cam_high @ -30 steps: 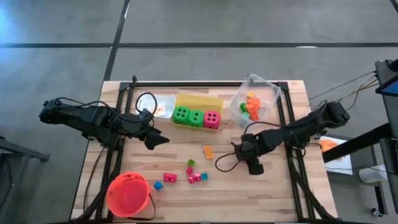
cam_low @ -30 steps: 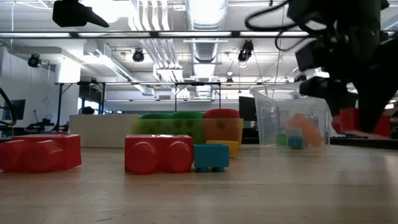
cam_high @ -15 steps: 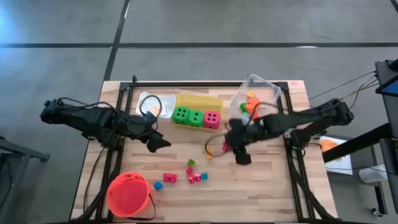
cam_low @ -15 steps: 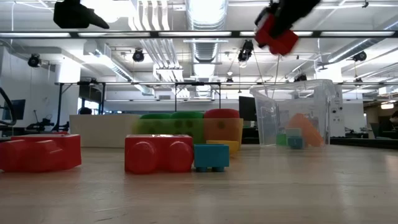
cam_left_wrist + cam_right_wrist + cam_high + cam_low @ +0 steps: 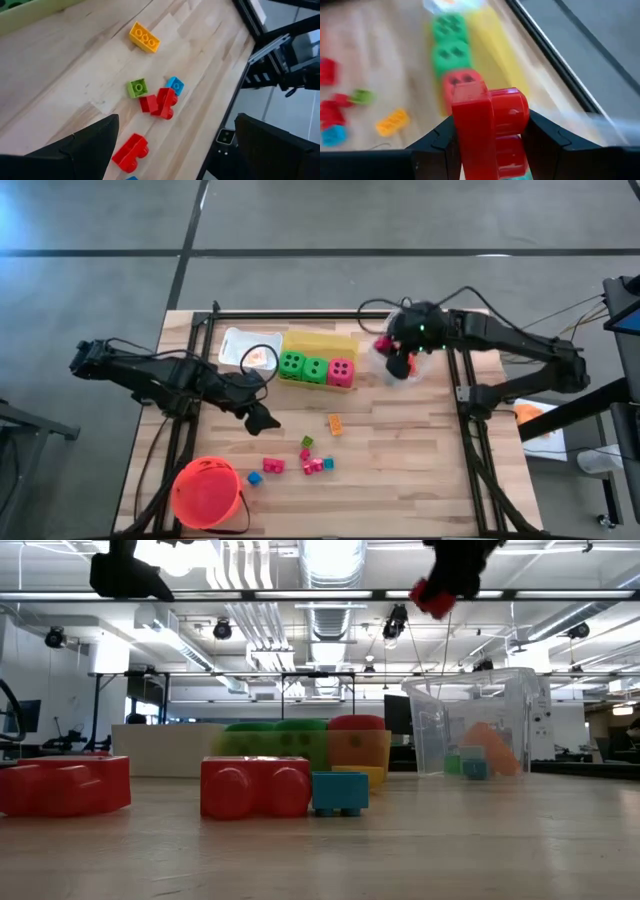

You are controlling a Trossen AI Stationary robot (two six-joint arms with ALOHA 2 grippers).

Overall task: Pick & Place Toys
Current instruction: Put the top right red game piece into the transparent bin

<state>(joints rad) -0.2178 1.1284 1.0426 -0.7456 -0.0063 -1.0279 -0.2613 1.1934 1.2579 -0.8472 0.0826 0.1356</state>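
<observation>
My right gripper [image 5: 398, 352] is high above the table at the clear bin [image 5: 432, 318], shut on a red plastic block [image 5: 492, 127], also seen as the red block [image 5: 432, 598] in the low view. Loose toys lie on the wood: a yellow block [image 5: 335, 423], a green block [image 5: 307, 442], a blue block [image 5: 174, 85] and red blocks [image 5: 316, 465]. Two green dice [image 5: 303, 366] and a pink-red die [image 5: 341, 370] stand in a row inside the yellow bin [image 5: 322, 342]. My left gripper [image 5: 262, 418] hangs open above the table, left of the loose blocks. My right gripper pinches the red block by its two opposite side faces [image 5: 465, 135] between its two fingers [image 5: 434, 145]. The fingers slant down from the table's right. The block is lifted clear, high above the table, with a round stud [image 5: 512, 112] showing past the fingertips.
An orange-red bucket [image 5: 207, 492] stands at the near left corner. A white bin [image 5: 236, 340] with a card sits left of the yellow bin. The clear bin [image 5: 470, 725] holds orange, green and blue pieces. Black frame rails [image 5: 186, 442] run along both table sides.
My right gripper has risen from the table's near right and swung toward the far edge, to the clear bin, carrying the red block lifted clear. My left gripper has eased a little down and toward the loose blocks, staying open.
</observation>
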